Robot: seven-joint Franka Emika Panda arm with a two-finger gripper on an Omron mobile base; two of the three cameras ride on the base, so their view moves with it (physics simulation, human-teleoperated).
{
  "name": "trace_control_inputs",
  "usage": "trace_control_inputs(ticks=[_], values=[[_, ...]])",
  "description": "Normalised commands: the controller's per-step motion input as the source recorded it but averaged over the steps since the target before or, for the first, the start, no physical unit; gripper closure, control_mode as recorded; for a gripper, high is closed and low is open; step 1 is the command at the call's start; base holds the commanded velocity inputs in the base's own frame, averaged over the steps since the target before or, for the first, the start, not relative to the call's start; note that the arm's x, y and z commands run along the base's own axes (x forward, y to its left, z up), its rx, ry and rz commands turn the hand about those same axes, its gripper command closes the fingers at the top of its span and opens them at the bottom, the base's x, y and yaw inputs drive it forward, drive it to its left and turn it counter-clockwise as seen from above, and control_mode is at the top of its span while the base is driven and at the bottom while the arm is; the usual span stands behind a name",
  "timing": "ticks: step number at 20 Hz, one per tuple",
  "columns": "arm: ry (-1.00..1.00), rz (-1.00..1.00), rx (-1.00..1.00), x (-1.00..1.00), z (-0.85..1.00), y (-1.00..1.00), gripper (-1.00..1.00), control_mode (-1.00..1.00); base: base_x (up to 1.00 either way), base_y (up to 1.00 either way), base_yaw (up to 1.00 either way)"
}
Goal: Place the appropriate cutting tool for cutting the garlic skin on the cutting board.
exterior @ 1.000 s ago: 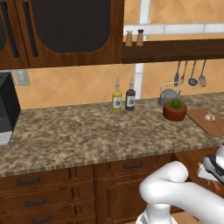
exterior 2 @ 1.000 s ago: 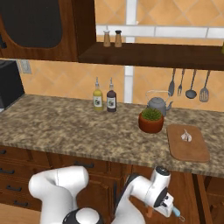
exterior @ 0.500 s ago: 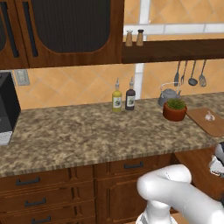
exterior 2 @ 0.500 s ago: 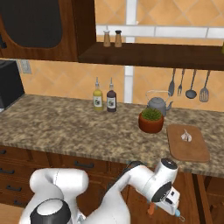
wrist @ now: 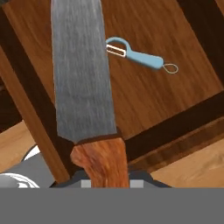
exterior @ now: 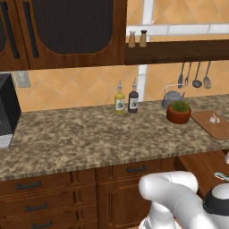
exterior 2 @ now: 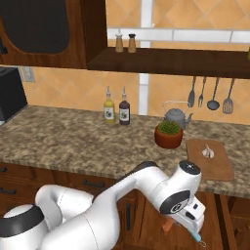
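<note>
1. Granite countertop [exterior 2: 73,136] runs left to right, with the cutting board [exterior 2: 215,163] and garlic [exterior 2: 208,152] at right of the right base view.
2. Your gripper [wrist: 103,177] is clamped on the knife [wrist: 85,78] by its handle, above the open drawer [wrist: 144,92] where a blue peeler [wrist: 138,54] lies.
3. You have the grasp; next carry it up to the board.

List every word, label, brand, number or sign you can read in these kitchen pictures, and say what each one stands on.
No text can be read.
Yellow oil bottle: pale label, too small and blurred to read.
Dark sauce bottle: pale label, also blurred.
Knife, blue peeler, cutting board, kettle: no markings.
</note>
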Motion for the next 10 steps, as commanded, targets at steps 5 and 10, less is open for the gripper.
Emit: trace_control_inputs(ticks=[5, 10], values=[[-0.12, -0.18, 0.0, 0.28, 0.93, -0.16, 1.0, -1.0, 0.0, 0.0, 0.0], [-0.11, -0.23, 0.0, 0.97, 0.55, -0.31, 1.0, -1.0, 0.0, 0.0, 0.0]])
